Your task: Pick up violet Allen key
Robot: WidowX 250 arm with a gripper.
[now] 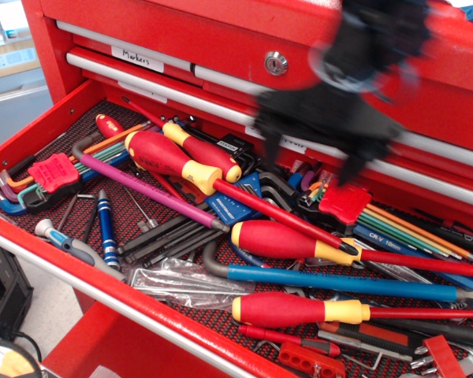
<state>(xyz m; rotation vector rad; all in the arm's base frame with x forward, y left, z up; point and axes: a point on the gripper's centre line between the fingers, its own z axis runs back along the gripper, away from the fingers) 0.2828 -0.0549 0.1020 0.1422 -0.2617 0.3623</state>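
The violet Allen key [146, 188] lies loose in the open red drawer [39, 126]. It runs diagonally from its short bent end at the left to its tip beside a red-and-yellow screwdriver [177, 167]. My black gripper [310, 160] hangs above the middle-right of the drawer, blurred by motion. Its jaws stand wide apart and hold nothing. It is to the right of the key and well above it.
Several red-and-yellow screwdrivers [288, 240] crowd the drawer. A long blue hex key [339, 283] lies near the front. Red holders with coloured keys sit at the left [54, 172] and the right [345, 201]. A small blue driver [106, 228] lies front left. Closed drawers with a lock [276, 63] rise behind.
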